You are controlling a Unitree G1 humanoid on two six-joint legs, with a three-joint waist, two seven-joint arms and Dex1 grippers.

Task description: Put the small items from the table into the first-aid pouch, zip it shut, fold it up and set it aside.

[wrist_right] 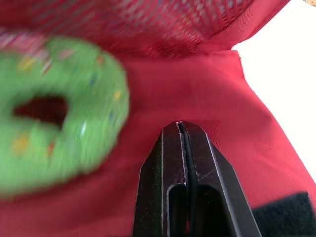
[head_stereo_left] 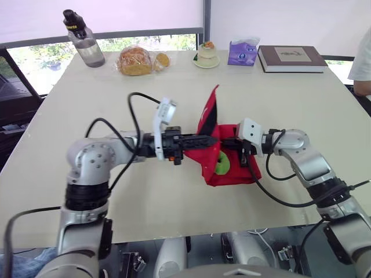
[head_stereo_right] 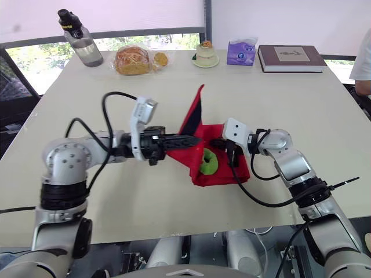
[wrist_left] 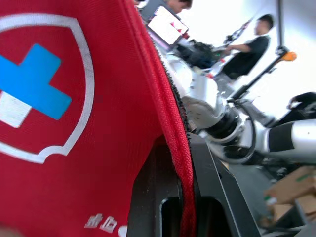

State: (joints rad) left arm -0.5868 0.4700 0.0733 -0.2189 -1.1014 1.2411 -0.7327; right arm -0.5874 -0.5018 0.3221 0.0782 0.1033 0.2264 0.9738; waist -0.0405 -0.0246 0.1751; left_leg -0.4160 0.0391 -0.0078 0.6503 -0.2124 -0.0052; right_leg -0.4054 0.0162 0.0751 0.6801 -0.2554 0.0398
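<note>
The pouch (head_stereo_left: 232, 171) lies open at the middle of the table (head_stereo_left: 145, 197), between the two arms. One flap (head_stereo_left: 208, 116) stands upright, and the other half lies flat to the right of it. The left gripper (head_stereo_left: 210, 139) is clenched on the flap. The left wrist view shows the ribbed, zip-lined hem running between its black fingers (wrist_left: 153, 197). That grasp probably props the flap up so the mouth stays wide for loading.

The right gripper (head_stereo_right: 215, 142) reaches in from the right over the flat half, its fingers (wrist_right: 163, 182) pressed together with the tips against the red cloth. I cannot tell whether any fabric is caught between them. It may be pinning the lower half down.

A green ring (head_stereo_right: 208, 161) sits inside on the flat half, just beside the right gripper. It is soft-looking, doughnut-shaped and flecked with colour.

The pouch is a woven red fabric that is limp enough to fold. It has a mesh panel inside and a white shield with a blue cross printed on the outer face. The table is smooth and pale.

Along the far edge, well apart from the pouch, stand a bottle (head_stereo_left: 84, 40), bagged bread (head_stereo_left: 136, 61), a cake (head_stereo_left: 207, 55), a tissue pack (head_stereo_left: 242, 52) and a book (head_stereo_left: 291, 58). Zipping and folding are not yet done.
</note>
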